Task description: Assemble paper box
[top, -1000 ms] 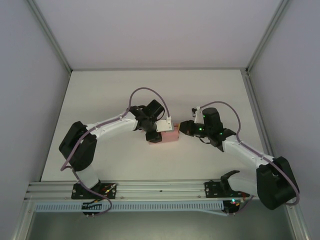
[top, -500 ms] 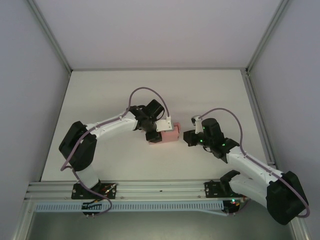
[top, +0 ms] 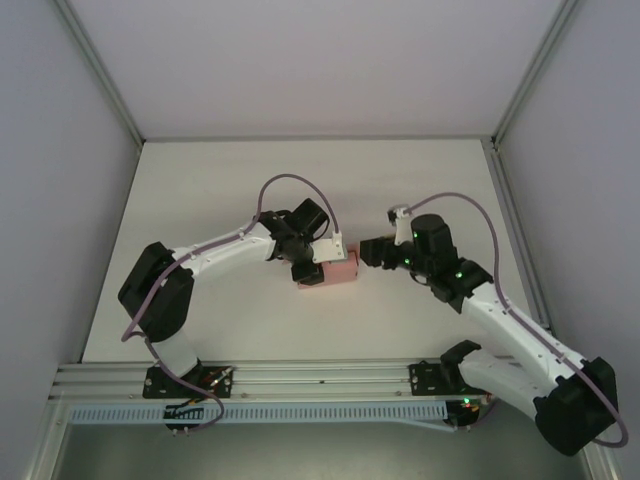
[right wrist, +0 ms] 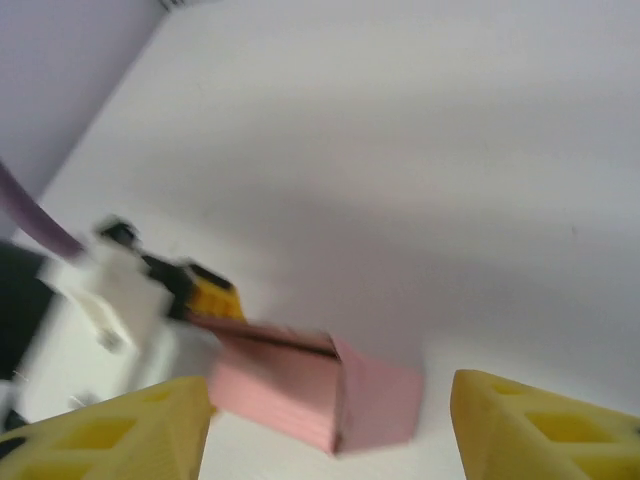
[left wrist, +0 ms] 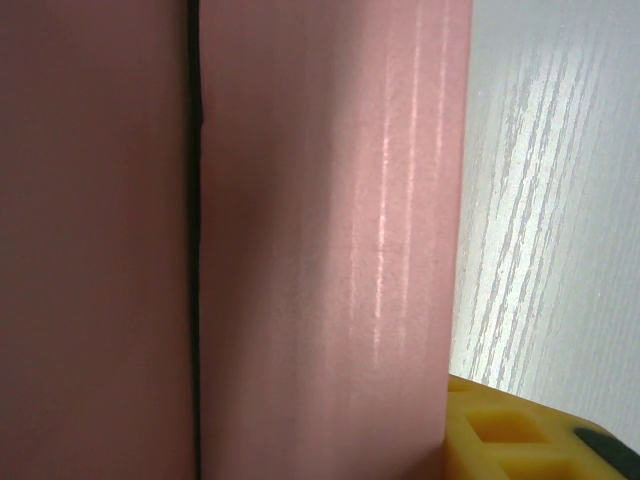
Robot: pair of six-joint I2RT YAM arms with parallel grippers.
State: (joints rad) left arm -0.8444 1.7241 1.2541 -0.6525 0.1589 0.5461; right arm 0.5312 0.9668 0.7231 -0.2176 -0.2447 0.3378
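Note:
The pink paper box (top: 341,270) sits as a small rectangular box on the white table (top: 200,190), near the middle. My left gripper (top: 318,266) is shut on its left part. Up close in the left wrist view, the box wall (left wrist: 320,240) has a dark seam down it and one yellow fingertip (left wrist: 520,430) at the lower right. My right gripper (top: 368,252) is open just right of the box, apart from it. In the right wrist view the box (right wrist: 320,390) lies ahead between the two yellow fingers (right wrist: 120,425).
Grey enclosure walls and metal posts (top: 100,70) border the table on both sides. An aluminium rail (top: 320,375) runs along the near edge by the arm bases. Purple cables (top: 290,185) loop above both wrists.
My right arm drew back towards the near edge, then swung up and left again, ending close to the box's right end. The left gripper and box have held still.

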